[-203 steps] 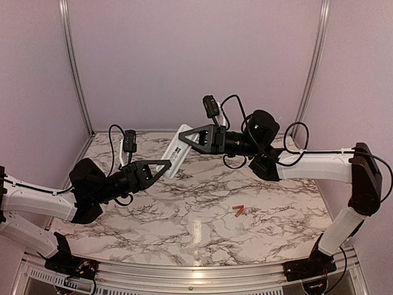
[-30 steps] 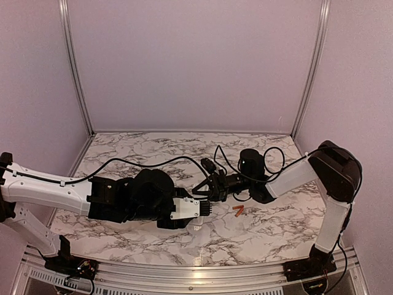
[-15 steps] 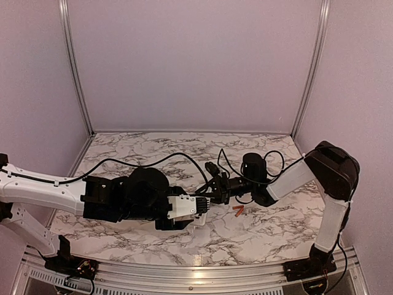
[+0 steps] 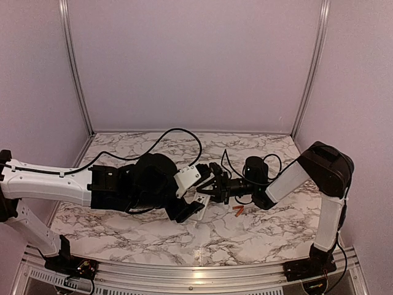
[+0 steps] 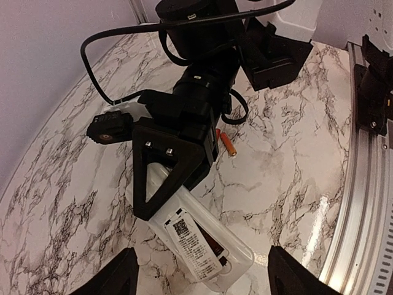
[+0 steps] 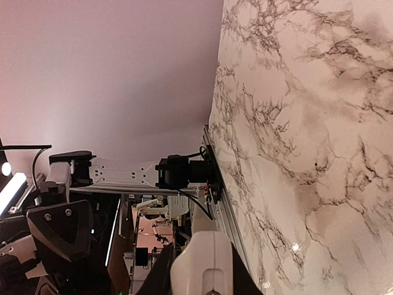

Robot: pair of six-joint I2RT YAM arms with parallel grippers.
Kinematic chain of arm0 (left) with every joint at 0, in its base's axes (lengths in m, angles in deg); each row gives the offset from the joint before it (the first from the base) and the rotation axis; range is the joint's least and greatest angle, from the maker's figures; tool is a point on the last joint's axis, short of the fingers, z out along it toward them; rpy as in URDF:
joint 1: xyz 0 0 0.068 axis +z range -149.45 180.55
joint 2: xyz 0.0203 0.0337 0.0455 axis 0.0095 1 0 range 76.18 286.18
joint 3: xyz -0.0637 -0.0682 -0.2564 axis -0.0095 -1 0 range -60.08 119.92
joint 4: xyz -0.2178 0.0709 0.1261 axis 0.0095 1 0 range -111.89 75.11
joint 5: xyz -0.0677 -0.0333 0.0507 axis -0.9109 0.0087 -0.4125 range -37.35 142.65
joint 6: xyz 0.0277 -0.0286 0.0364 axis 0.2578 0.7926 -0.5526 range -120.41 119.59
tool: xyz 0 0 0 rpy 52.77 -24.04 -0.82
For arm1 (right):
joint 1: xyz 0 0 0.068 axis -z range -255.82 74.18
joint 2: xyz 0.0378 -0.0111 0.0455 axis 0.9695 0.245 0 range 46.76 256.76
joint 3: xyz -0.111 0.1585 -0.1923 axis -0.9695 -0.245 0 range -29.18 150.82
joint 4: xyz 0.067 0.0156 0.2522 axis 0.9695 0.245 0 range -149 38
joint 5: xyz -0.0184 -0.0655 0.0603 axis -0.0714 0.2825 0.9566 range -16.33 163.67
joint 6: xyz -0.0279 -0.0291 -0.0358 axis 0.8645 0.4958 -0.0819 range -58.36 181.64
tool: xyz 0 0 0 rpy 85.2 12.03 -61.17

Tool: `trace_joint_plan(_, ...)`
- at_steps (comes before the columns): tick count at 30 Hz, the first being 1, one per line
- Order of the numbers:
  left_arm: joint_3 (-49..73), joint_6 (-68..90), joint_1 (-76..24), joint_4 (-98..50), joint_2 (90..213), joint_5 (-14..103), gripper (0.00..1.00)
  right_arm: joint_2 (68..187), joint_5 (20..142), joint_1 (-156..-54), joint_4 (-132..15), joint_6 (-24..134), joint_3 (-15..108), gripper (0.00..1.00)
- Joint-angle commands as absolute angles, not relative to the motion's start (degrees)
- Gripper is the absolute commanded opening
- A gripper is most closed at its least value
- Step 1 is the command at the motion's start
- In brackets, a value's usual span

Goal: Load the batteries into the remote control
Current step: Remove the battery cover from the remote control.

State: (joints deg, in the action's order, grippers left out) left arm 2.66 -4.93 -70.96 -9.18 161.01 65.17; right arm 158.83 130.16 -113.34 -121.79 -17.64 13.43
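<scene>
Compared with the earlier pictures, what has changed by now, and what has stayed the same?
The remote control, first held high over the back of the table by both grippers, has come down low at the middle. In the last few seconds the left gripper let go and opened; its fingers now flank the remote. The right gripper still clamps it. The batteries have not moved.

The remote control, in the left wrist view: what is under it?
The marble table lies under the remote control; contact cannot be judged. The right gripper, shut on it, covers its far end.
</scene>
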Motion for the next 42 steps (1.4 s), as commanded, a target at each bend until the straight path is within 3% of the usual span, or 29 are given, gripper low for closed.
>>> trace_joint_plan(1, 7.31, 5.85, -69.02, -4.15, 163.02, 63.79, 0.74, 156.95, 128.11, -112.56, -121.00, -15.68, 13.88, 0.00)
trace_joint_plan(16, 16.31, 10.86, -66.70, 8.73, 172.62, 61.39, 0.53, 156.21, 127.27, -112.47, -120.27, -15.43, 13.48, 0.00)
trace_joint_plan(28, 17.74, 9.25, -66.26, 10.99, 176.43, 62.26, 0.51, 155.80, 127.53, -112.47, -120.39, -15.26, 13.38, 0.00)
trace_joint_plan(42, 17.21, 9.49, -64.17, 11.07, 177.34, 57.88, 0.28, 155.30, 127.77, -112.40, -120.37, -15.30, 13.70, 0.00)
